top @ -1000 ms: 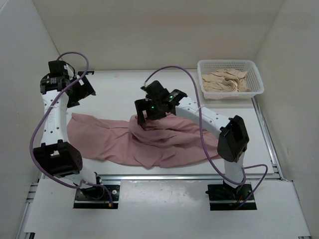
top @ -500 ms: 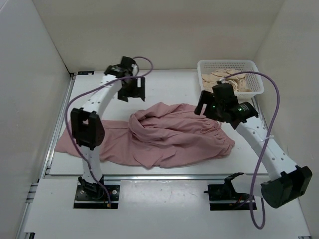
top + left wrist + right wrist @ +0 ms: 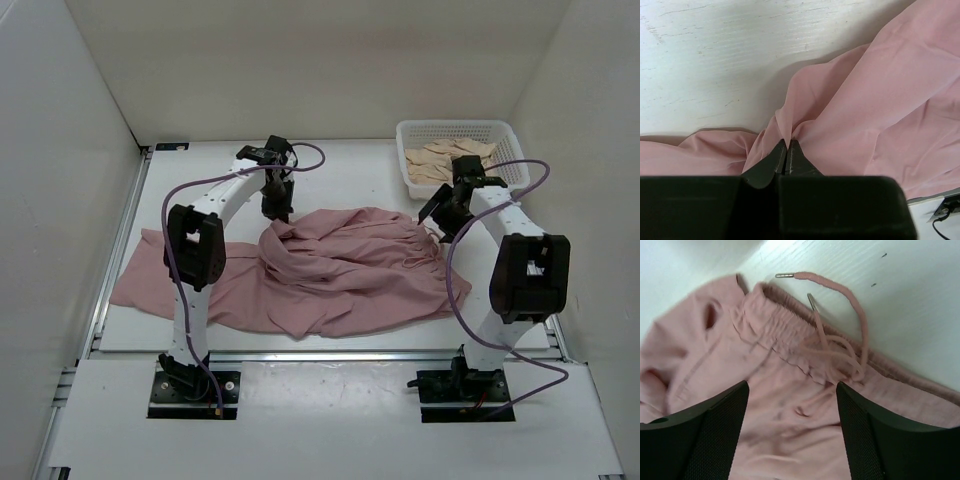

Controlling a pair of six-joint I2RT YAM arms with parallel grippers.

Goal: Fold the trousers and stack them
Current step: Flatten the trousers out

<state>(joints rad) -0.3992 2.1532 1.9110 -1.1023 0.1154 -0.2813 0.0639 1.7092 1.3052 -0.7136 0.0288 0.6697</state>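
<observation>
White-walled enclosure with a white counter [image 3: 350, 165] inside it, seen from the fixed top camera.

Trousers [image 3: 340, 275]: dusty pink, spread unfolded across the middle of the counter. One leg trails toward the left edge and the gathered waist lies to the right. The cloth is rumpled, with a ridge of bunched fabric through the centre. Step judged: early, straightening the garment before a first fold — no fold made, nothing stacked.

Basket [image 3: 512, 135]: white plastic mesh in the far right corner, apart from the trousers. It holds a loose heap of beige garments [image 3: 450, 160]. No pink cloth in it.

Left claw [image 3: 788, 144]: at the far edge of the trousers, closed tight, with a small fold of pink cloth nipped between the meeting fingertips.

Right claw [image 3: 791, 390]: fingers wide apart over the waistband [image 3: 785, 327], with nothing held. Contact with the cloth cannot be told from these views.

Drawstring [image 3: 852, 305]: loose, its metal-tipped ends lying on the bare counter just beyond the waistband.

Next move, as judged: the right claw needs to come down and close on the elastic waistband rather than the loose drawstring. Both arms can then draw the cloth taut and flat — the centre ridge has to go before folding.
</observation>
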